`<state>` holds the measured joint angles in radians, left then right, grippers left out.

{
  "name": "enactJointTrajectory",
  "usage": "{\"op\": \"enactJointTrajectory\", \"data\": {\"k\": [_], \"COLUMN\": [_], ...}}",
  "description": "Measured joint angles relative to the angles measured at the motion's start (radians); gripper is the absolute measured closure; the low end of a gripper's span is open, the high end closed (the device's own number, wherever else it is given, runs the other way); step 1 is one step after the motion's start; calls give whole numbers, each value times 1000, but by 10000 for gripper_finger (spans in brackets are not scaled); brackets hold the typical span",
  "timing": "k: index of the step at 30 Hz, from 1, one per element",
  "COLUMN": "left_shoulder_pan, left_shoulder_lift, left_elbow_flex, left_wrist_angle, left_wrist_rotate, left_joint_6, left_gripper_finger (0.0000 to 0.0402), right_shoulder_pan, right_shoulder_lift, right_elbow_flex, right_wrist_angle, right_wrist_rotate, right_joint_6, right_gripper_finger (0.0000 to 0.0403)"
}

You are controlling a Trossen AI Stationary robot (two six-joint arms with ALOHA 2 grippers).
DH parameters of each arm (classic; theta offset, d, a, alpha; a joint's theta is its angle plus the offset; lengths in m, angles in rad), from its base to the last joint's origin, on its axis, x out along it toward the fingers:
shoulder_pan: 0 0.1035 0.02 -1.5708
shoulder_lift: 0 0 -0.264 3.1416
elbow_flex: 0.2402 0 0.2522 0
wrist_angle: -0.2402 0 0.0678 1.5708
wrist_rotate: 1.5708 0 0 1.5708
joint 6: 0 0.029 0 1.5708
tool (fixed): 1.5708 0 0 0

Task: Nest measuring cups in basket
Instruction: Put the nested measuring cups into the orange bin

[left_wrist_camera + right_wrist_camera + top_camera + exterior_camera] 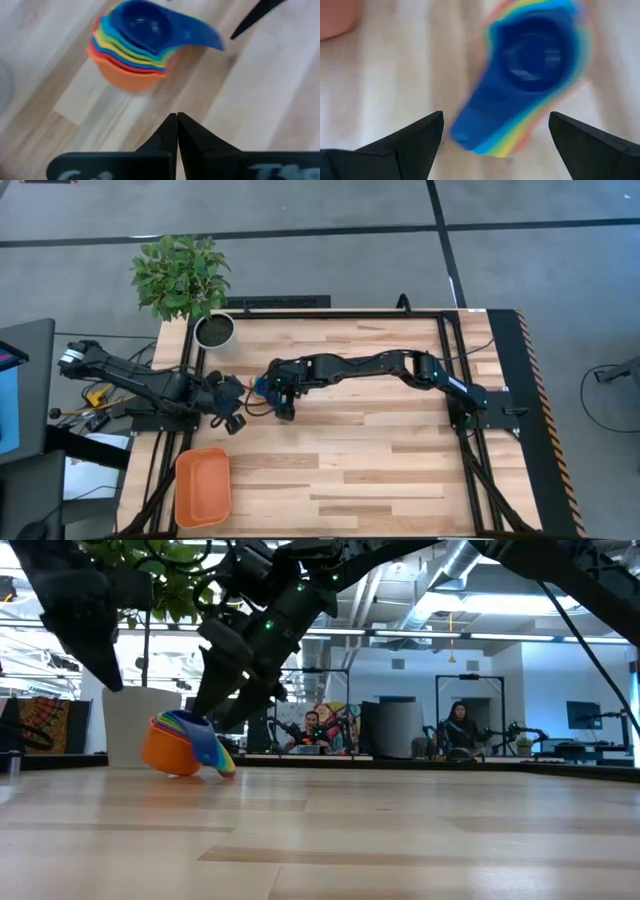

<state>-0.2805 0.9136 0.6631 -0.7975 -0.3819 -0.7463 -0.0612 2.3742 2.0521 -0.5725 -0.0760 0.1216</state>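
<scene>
The measuring cups (134,46) sit nested in one stack, dark blue on top and orange at the bottom. The stack rests tilted on the table (184,745) on the orange cup's underside, its handles (224,762) sloping down. My right gripper (492,132) is open above the stack, a finger on either side of the handles (480,127) without touching them. My left gripper (176,120) is shut and hovers just short of the stack, on its left side (238,398). The orange basket (203,485) lies near the table's near-left corner.
A white plant pot (214,330) with a leafy plant stands at the far-left corner, just beyond the stack. Both arms crowd the table's left-centre. Bare wood (400,470) stretches across the middle and right. People sit in the room behind the table.
</scene>
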Motion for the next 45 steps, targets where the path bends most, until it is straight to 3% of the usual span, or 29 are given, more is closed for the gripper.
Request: {"op": "enactJointTrajectory", "data": {"k": [5, 12, 18, 22, 30, 45], "left_shoulder_pan": [-1, 11, 98, 156, 237, 308], "left_shoulder_lift": [37, 31, 76, 119, 202, 234], "left_elbow_flex": [9, 76, 68, 68, 67, 46], "left_wrist_angle": [0, 62, 246, 319, 314, 269], "left_wrist_rotate": [-106, -272, -150, -94, -14, -24], "left_joint_6": [30, 188, 439, 519, 560, 563], "left_gripper_finger": [401, 401, 401, 401, 401, 401], "right_shoulder_pan": [21, 28, 32, 53, 83, 122], "right_shoulder_lift": [1, 1, 0, -35, -59, -58], "right_elbow_flex": [0, 0, 0, 0, -3, -29], "right_wrist_angle": [-1, 8, -13, -80, -183, -197], "right_wrist_rotate": [161, 177, 177, 180, 124, 126], "right_joint_6": [21, 24, 51, 54, 54, 81], "right_gripper_finger": [19, 23, 24, 24, 24, 24]}}
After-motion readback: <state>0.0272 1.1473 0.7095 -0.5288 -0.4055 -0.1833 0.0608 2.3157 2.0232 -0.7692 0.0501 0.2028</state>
